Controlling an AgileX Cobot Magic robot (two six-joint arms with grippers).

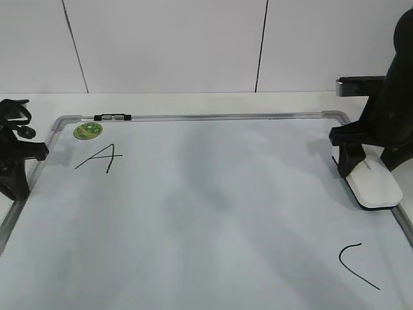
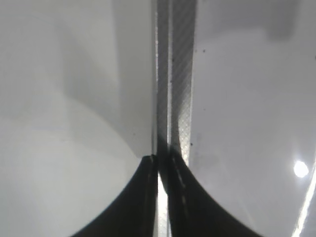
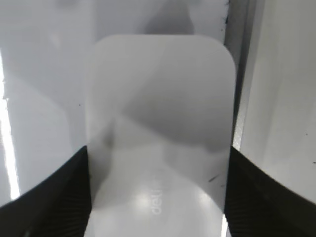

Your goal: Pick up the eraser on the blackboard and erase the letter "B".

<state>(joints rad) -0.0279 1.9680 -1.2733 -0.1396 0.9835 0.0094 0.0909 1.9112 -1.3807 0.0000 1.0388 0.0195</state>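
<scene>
White rounded eraser (image 1: pixel 374 183) lies at the blackboard's (image 1: pixel 193 213) right edge, right hand (image 1: pixel 352 169) grasping it. Left hand (image 1: pixel 18 169) clenched over the frame; "A" (image 1: pixel 100 159) nearby.

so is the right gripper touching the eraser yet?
Touching. Right wrist view: both fingers sit flush against the eraser's long sides, no gap visible.

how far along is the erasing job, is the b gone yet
Looks nearly finished. No "B" shows on the blackboard: only the "A" and the "C" curve remain, with bare board between them. In hand: the right tool has its fingers at both sides of the eraser, which sits at the board's right edge. The left tool is shut, idle over the left frame. Left: at most releasing the eraser.
</scene>
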